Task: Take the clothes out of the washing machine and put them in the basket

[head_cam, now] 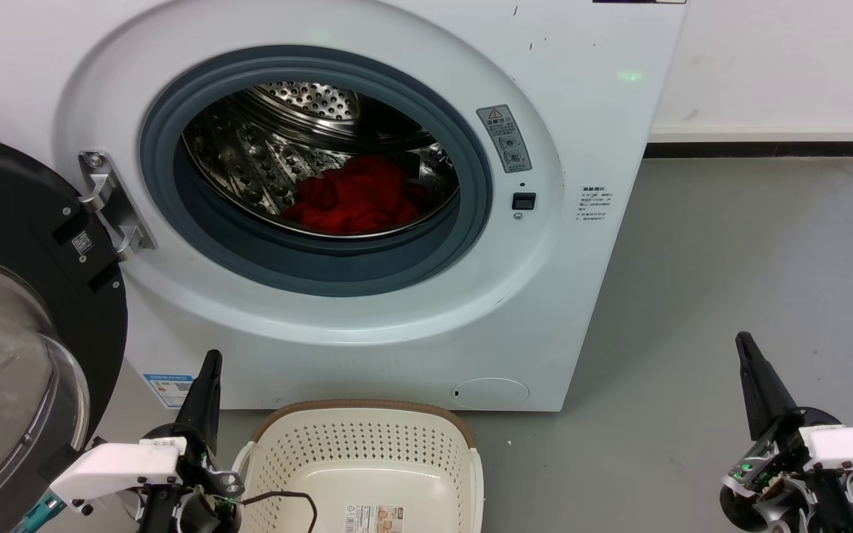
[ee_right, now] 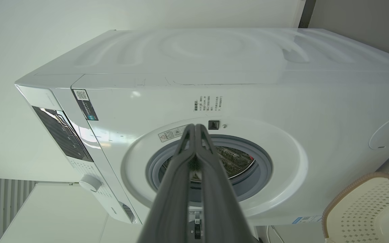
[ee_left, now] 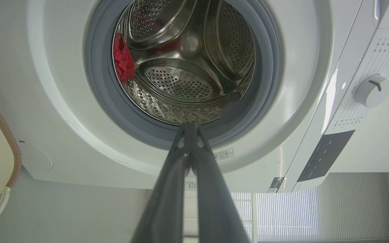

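Grey floor [head_cam: 730, 259] and a white wall [head_cam: 767, 59] are seen beside a large white front-loading washing machine [head_cam: 589, 111], whose round black-framed glass door [head_cam: 4, 311] is swung open to the robot's left. Inside the grey rubber ring [head_cam: 175, 222], the perforated steel drum [head_cam: 300, 104] is exposed. A cream oval perforated plastic basket [head_cam: 367, 444] with a brown woven-look rim is set on the floor just before the machine, between the two arms. Soft bright red fabric clothes [head_cam: 360, 196] are heaped at the bottom of the drum. The left gripper [head_cam: 210, 359] is held low beside the basket's left edge, well below and apart from the clothes, its two dark fingers pressed together on nothing. The right gripper [head_cam: 745, 342] is held farther off to the right, over the floor, well apart from the clothes, its fingers likewise pressed together on nothing.
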